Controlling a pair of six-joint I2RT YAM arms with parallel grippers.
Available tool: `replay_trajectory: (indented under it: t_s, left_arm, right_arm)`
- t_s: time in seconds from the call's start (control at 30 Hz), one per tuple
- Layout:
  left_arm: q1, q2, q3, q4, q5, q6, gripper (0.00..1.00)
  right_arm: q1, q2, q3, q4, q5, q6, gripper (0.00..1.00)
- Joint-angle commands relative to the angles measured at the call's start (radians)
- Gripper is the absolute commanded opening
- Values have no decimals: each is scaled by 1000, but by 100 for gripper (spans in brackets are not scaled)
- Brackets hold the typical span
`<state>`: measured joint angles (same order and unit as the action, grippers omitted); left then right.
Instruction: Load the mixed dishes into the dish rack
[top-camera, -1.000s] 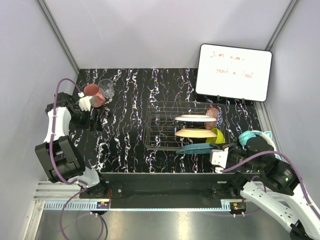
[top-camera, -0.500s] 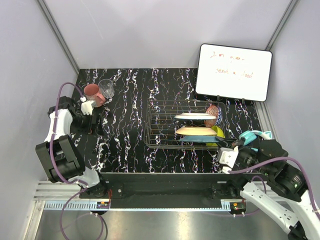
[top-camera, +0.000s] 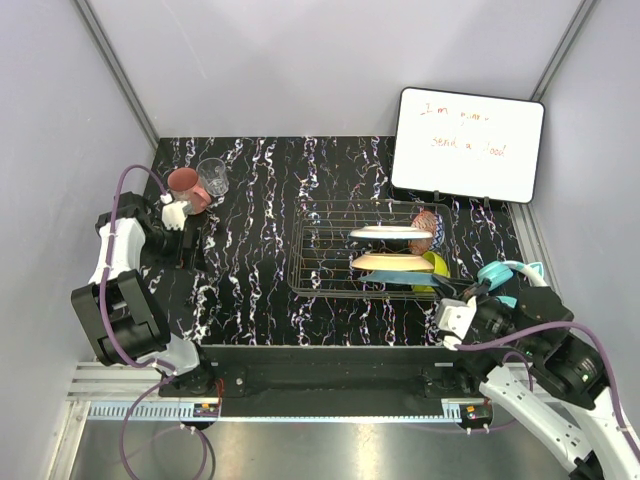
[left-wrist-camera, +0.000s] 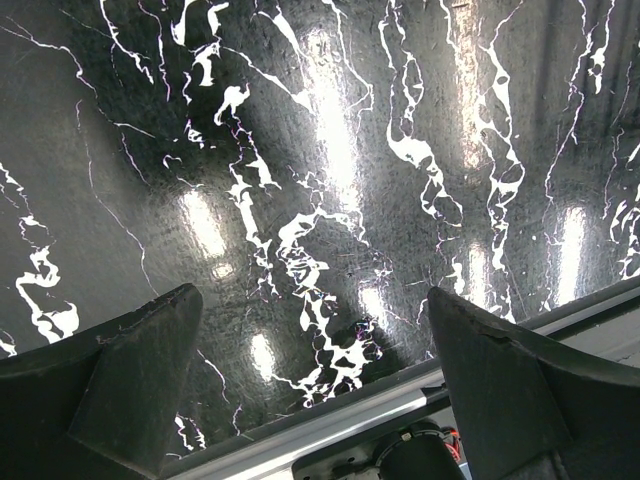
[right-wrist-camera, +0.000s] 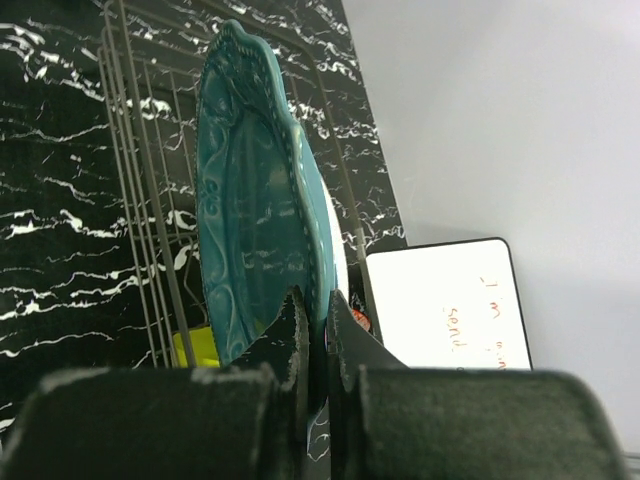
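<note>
Right claw (right-wrist-camera: 312, 312) pinches the teal plate (right-wrist-camera: 250, 220) by its rim, keeping it on edge (to slot upright, I judge) at the dish rack (top-camera: 320, 250) just ahead; left claw (left-wrist-camera: 312, 300) gapes wide, empty.

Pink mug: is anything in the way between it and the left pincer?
Nothing visible. The left pincer is open over bare tabletop, just on the near side of the pink mug. The clear glass stands at the mug's far right, not between them.
</note>
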<state>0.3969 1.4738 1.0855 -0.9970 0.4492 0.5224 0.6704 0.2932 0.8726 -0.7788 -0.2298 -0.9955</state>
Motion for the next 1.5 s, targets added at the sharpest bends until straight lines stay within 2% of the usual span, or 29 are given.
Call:
replay_trajectory:
  t_s: [0.0, 0.13, 0.33, 0.53, 1.0, 1.47]
  left_arm:
    - [-3, -27, 13, 3, -9, 1, 99]
    - [-3, -26, 17, -9, -12, 4, 99]
    - [-4, -24, 30, -17, -10, 1, 99]
    - [-10, -15, 16, -15, -4, 1, 99]
    - [-12, -9, -25, 4, -6, 1, 99]
    - [-12, 3, -27, 9, -4, -1, 99]
  right_arm:
    - [-9, -31, -35, 202, 6, -78, 0]
    - [-9, -46, -127, 242, 9, -140, 0]
    - [-3, -32, -181, 268, 38, -258, 0]
    - [1, -34, -159, 357, 20, -241, 0]
    - [0, -29, -38, 355, 17, -239, 0]
    - [0, -57, -136, 317, 27, -213, 0]
